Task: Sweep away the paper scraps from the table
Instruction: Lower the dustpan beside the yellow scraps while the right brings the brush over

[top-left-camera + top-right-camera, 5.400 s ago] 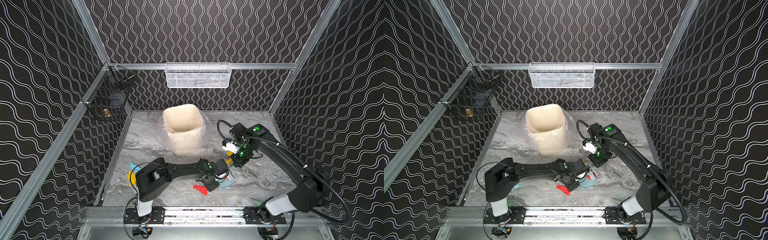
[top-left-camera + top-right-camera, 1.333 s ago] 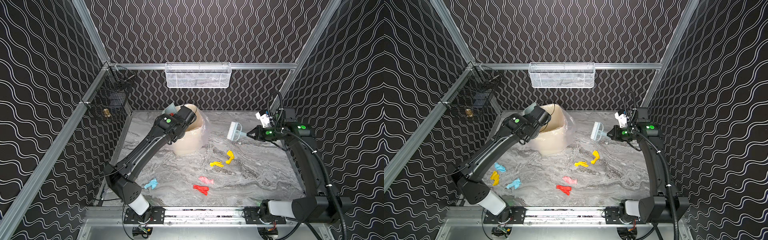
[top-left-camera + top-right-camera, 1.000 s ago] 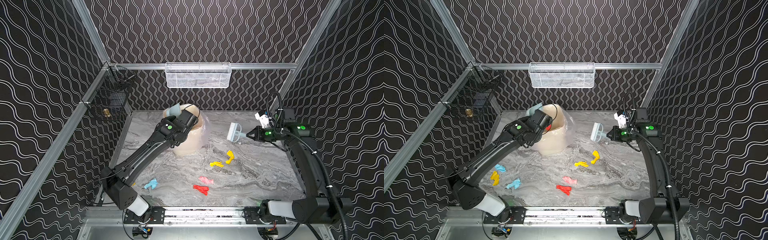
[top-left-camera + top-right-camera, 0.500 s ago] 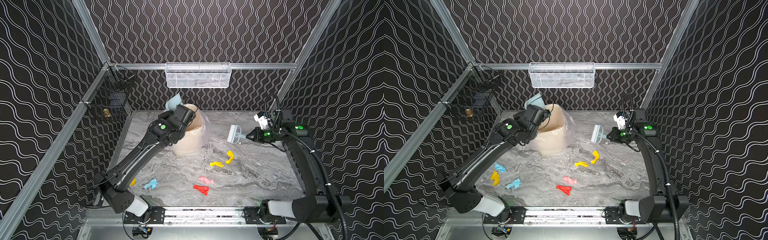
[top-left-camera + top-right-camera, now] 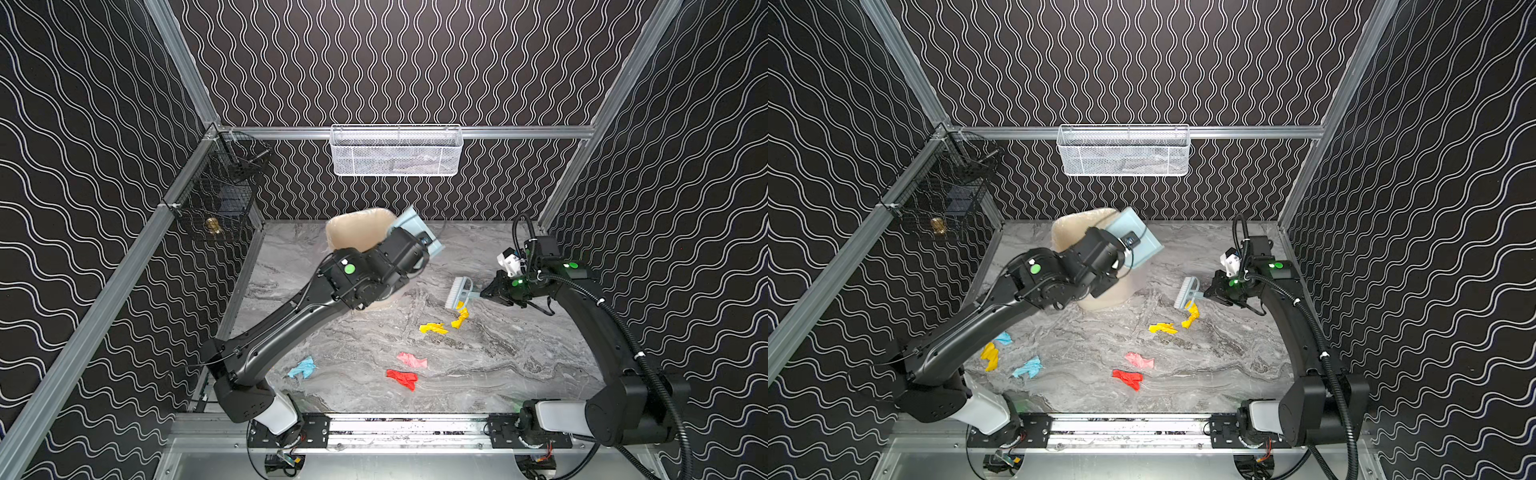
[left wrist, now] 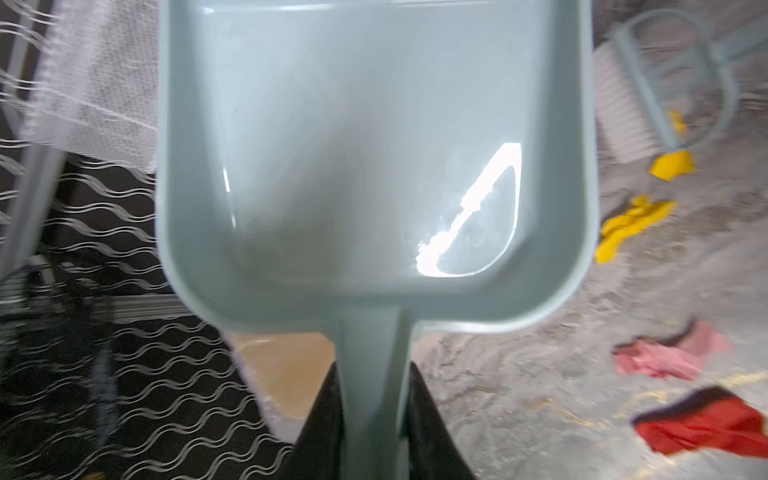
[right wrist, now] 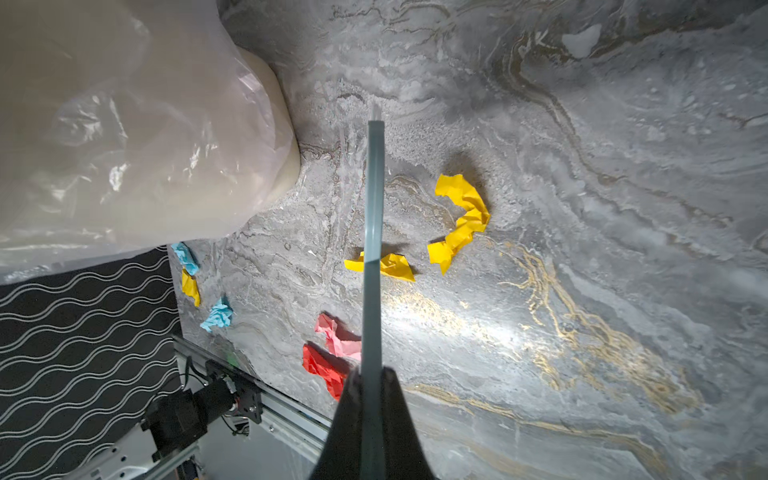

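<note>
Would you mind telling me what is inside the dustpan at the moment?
The dustpan holds nothing visible: bare plastic with a bright glare; paper scraps lie outside it on the table. Its front lip is outside the left wrist view.

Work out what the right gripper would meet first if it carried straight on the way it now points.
Its held brush leads. The right gripper points toward the foot of the lined bin; it would likely meet the table beside that first, though depth is unclear.
</note>
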`<action>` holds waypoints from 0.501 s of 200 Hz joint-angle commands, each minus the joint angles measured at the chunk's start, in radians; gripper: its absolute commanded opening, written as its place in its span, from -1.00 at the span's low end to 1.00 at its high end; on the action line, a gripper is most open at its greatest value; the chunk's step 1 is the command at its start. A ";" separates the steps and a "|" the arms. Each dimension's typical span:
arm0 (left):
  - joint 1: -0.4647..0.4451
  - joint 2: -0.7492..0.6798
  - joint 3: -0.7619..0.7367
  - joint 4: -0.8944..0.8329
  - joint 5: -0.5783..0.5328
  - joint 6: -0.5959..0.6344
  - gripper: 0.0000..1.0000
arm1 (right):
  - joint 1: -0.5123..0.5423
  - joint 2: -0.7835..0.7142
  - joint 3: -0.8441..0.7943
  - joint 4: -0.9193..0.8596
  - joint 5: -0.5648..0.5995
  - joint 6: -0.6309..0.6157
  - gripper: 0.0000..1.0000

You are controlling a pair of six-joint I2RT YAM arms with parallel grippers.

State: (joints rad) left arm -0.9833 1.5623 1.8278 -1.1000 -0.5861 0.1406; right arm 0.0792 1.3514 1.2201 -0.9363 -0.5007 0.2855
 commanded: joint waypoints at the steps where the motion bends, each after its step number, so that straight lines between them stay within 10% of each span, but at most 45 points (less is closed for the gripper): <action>1: -0.023 -0.026 -0.082 0.018 0.143 -0.104 -0.84 | 0.013 0.027 -0.014 0.089 -0.025 0.123 -1.00; 100: -0.068 -0.130 -0.449 0.184 0.392 -0.190 -0.84 | 0.013 0.094 -0.113 0.146 0.067 0.258 -1.00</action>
State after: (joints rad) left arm -1.0492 1.4452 1.4174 -0.9768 -0.2634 -0.0303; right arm 0.0940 1.4563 1.1286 -0.7883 -0.4812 0.5091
